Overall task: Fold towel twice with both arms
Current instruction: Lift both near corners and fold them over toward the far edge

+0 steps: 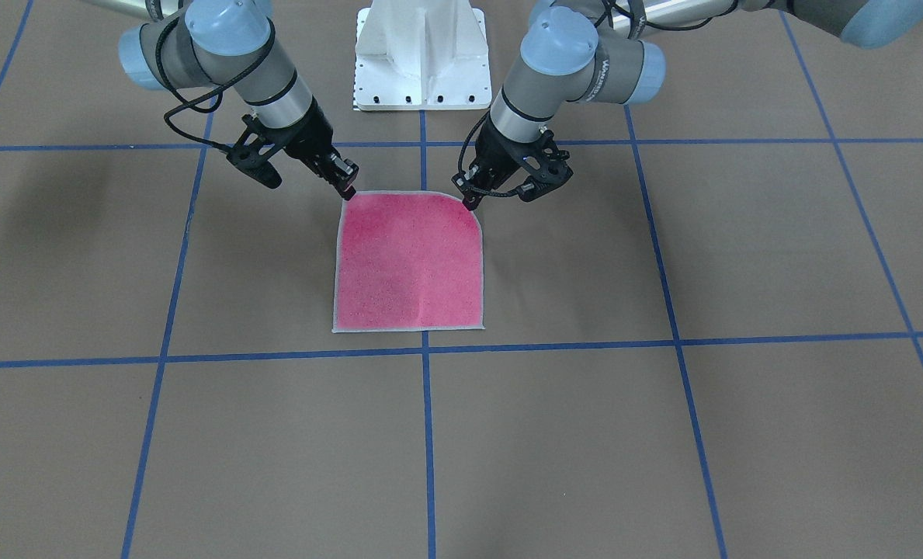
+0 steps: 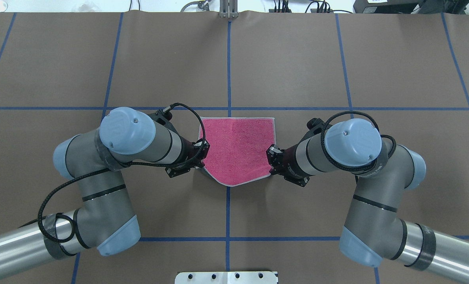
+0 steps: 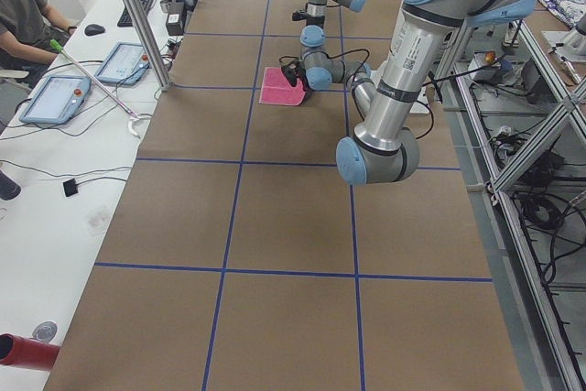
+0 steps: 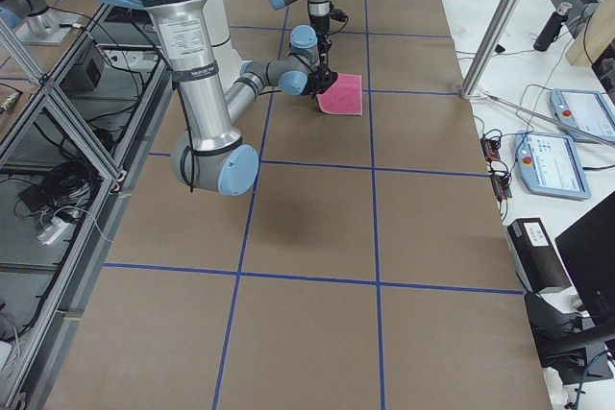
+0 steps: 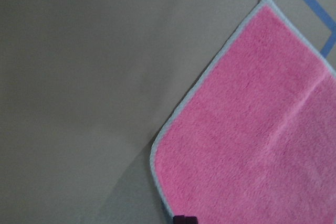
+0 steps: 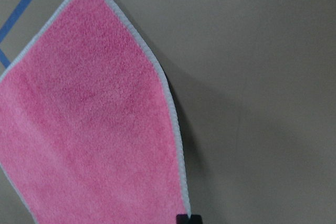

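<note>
The towel (image 1: 411,264) lies pink face up in the middle of the brown table (image 1: 702,435), just in front of the base; it also shows in the overhead view as the towel (image 2: 238,150). My right gripper (image 1: 347,190) is shut on the towel's base-side corner on its side. My left gripper (image 1: 469,203) is shut on the other base-side corner, which looks rounded and slightly raised. From above, the left gripper (image 2: 200,157) and right gripper (image 2: 271,157) flank the towel. Both wrist views show the pink towel (image 5: 252,129) (image 6: 89,119) running to a dark fingertip (image 5: 184,219) (image 6: 182,217).
Blue tape lines (image 1: 427,435) divide the table into squares. The white pedestal base (image 1: 421,54) stands behind the towel. A side bench holds tablets (image 3: 55,98) with a seated person (image 3: 23,6) beside it, and a metal post (image 3: 137,25) rises at the table edge.
</note>
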